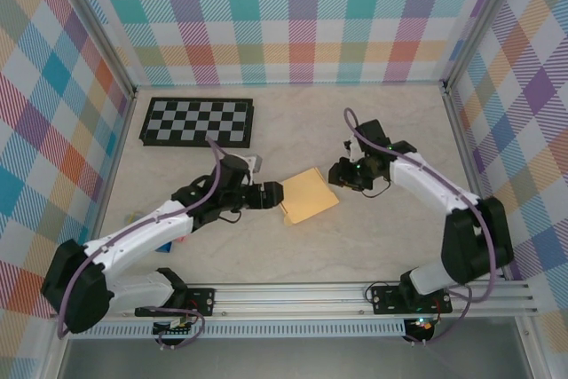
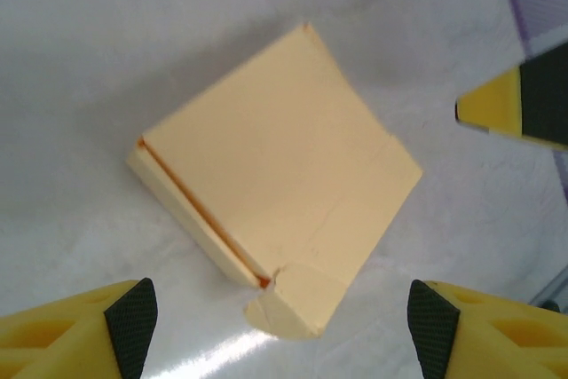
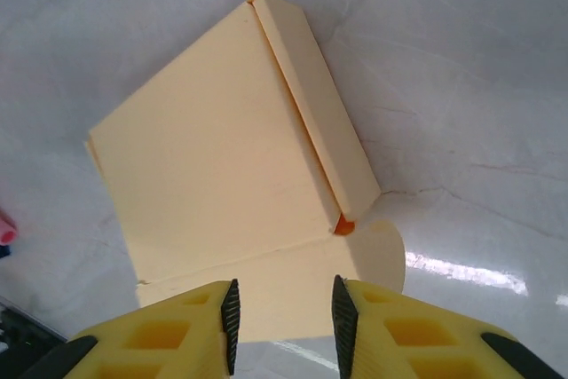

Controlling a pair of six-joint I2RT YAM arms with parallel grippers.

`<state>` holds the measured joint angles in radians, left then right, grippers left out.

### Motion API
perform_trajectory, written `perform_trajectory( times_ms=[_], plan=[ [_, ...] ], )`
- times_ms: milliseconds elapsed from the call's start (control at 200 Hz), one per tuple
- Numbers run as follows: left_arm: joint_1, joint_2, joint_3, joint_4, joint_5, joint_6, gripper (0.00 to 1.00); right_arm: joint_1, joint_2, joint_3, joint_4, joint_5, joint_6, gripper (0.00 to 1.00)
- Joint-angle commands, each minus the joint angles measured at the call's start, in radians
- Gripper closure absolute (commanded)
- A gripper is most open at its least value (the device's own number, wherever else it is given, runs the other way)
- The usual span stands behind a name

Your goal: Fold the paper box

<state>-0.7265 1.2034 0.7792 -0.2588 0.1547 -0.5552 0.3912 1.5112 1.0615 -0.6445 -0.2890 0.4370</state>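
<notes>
Paper box [image 1: 309,194] sat on the table [image 1: 390,122] right and this side of the checkerboard [image 1: 197,122], left end effector [image 2: 282,317] wide apart, right end effector [image 3: 282,310] barely apart over its loose flap — a crooked pinch could've creased that thin card.

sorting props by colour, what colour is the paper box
Pale yellow-orange paper box, clearest in the left wrist view.

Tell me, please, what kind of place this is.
Probably a robot test cell: a table enclosed by plaid walls, a left arm and right arm bolted to a metal rail, and a checkerboard.
</notes>
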Motion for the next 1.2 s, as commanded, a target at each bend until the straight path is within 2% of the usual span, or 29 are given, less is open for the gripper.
perform_trajectory(
  times_ms=[0,140,370,540,640,840,1050,1195],
  plan=[
    [-0.070,0.037,0.013,-0.080,0.031,-0.078,0.24,-0.006,0.056,0.024,-0.058,-0.031,-0.168,0.64],
    [-0.095,0.112,0.030,-0.098,0.005,-0.075,0.24,-0.006,0.102,0.045,-0.065,0.005,-0.210,0.62],
    [-0.094,0.292,0.100,-0.072,0.034,-0.038,0.28,-0.004,0.150,0.011,-0.002,-0.072,-0.195,0.66],
    [-0.093,0.335,0.146,-0.071,0.000,0.000,0.42,0.000,0.148,-0.018,0.041,-0.143,-0.135,0.72],
    [-0.089,0.341,0.155,-0.097,-0.036,0.019,0.45,0.016,0.131,-0.040,0.063,-0.164,-0.079,0.72],
    [-0.009,0.292,0.117,-0.124,-0.066,0.096,0.46,0.040,0.105,-0.131,0.182,-0.245,0.063,0.73],
    [0.076,0.293,0.079,-0.045,-0.019,0.180,0.42,0.045,0.106,-0.187,0.277,-0.280,0.145,0.71],
    [0.115,0.357,0.094,0.028,0.024,0.224,0.40,0.047,0.106,-0.212,0.319,-0.282,0.182,0.72]
  ],
)
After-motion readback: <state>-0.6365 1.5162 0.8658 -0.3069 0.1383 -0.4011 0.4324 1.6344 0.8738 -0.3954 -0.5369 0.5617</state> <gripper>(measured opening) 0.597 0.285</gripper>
